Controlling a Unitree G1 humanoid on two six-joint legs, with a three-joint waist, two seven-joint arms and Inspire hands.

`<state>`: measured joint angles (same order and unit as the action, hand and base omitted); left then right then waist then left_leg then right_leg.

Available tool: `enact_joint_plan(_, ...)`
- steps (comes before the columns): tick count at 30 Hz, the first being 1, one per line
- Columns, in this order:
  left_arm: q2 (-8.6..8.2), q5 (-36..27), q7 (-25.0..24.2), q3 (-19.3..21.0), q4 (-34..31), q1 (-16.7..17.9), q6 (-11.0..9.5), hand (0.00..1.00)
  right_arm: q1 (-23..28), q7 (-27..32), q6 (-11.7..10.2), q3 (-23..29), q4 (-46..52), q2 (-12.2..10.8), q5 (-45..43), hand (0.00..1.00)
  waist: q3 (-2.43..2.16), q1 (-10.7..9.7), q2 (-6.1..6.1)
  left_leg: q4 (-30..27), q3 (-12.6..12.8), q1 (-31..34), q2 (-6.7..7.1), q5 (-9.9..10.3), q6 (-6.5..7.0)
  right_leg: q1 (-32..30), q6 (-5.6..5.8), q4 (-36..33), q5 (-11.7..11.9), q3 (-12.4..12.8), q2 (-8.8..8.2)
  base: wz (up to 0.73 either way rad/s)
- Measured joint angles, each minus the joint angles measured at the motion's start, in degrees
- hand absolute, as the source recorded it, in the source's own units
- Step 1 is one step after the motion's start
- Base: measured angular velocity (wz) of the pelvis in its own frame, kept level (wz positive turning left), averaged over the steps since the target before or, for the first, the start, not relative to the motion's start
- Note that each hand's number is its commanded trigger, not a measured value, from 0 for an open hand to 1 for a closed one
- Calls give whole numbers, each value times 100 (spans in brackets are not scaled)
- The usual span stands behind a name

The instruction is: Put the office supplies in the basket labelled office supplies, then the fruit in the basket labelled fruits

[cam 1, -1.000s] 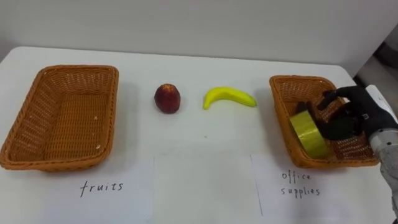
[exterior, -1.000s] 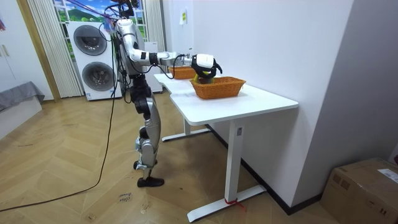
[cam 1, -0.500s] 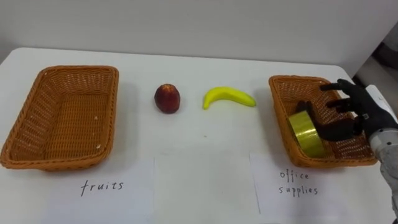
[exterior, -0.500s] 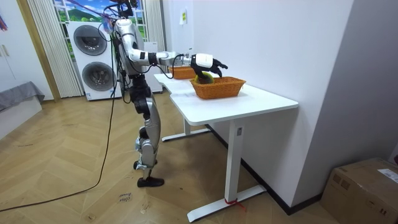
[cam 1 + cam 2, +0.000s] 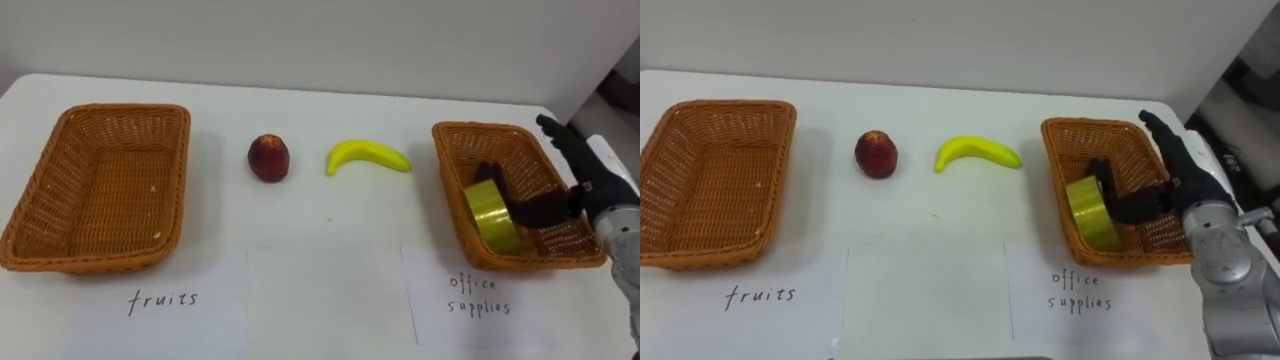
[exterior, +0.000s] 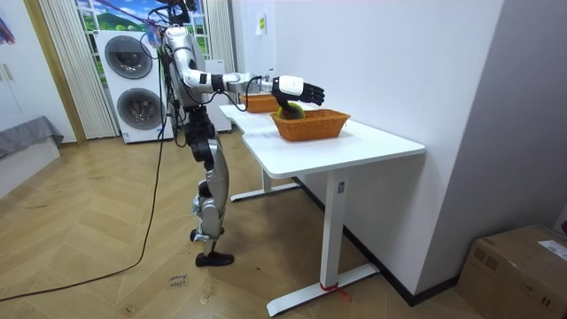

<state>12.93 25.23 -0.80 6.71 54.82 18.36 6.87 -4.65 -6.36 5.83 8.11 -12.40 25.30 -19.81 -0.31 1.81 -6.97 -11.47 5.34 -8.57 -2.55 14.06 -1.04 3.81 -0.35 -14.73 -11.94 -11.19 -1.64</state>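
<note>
Tape roll [image 5: 492,214] now sits in the right-hand basket [image 5: 452,135], and the right hand [image 5: 580,175] has let go, fingers spread wide. Peach [image 5: 268,158] and banana [image 5: 368,157] come next, I'd say.

Yellow banana [image 5: 368,157], red peach [image 5: 268,158], yellow-green tape roll [image 5: 492,213]

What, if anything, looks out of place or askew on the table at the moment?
The yellow tape roll stands tilted on its edge by the left wall of the office supplies basket, not flat. The peach and banana lie on the table between the baskets, outside the fruit basket. The right hand hovers open there.
</note>
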Motion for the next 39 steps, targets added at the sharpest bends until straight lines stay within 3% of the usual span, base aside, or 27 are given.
enact_joint_plan(7, 10, 4, -113, 26, -101, -32, -60, 0, -329, 144, -129, 125, 399, 352, -66, 0, 18, -15, -32, -24, -1, -4, -4, 0, 0, 12, 0, 14, 0, 21, 6, 0)
enact_joint_plan(13, -11, 48, -71, 254, -100, -48, -105, 0, -327, 410, -185, 353, 1066, 365, -89, 0, 37, -17, -36, 18, 22, 0, -8, 0, 0, -3, 0, 15, 0, 42, 22, -3)
enact_joint_plan(18, -9, 77, 50, 381, -163, -72, -111, 0, -328, 564, -227, 450, 1511, 458, -58, 0, 23, 27, -55, 58, 18, 8, -8, 1, 0, -60, -1, -10, 1, 40, 25, 0)
enact_joint_plan(22, -4, 70, 68, 385, -72, -78, -114, 0, -338, 623, -336, 445, 1623, 467, 112, 0, 29, 56, -60, 45, 17, -67, -8, 0, 0, 19, -2, -6, 2, 41, 24, 0)
enact_joint_plan(28, -6, 69, 64, 392, -74, -78, -136, 0, -433, 622, -337, 444, 1808, 467, 118, 0, 65, 79, -96, 55, 22, -67, -8, 0, 0, 1, -1, -16, 2, 58, 27, 0)
enact_joint_plan(32, -5, 62, 67, 394, -69, -29, -228, 0, -610, 620, -337, 443, 1824, 483, 126, 0, 64, 125, -110, 101, 21, -68, -9, 2, 0, 19, -1, -2, 1, 78, 45, 0)
enact_joint_plan(35, -5, -4, 69, 353, -70, -19, -226, 0, -827, 627, -336, 406, 1818, 485, 188, 0, 66, 176, -106, 99, -14, -60, -10, 2, 0, 42, -3, -10, 4, 63, 46, 3)
enact_joint_plan(39, 31, 2, 74, 178, -76, -35, -210, 0, -1086, 666, -326, -48, 1777, 598, 493, 0, 73, 196, -93, 62, -91, -45, -9, 1, -1, 87, -3, 6, 4, -32, 33, 11)
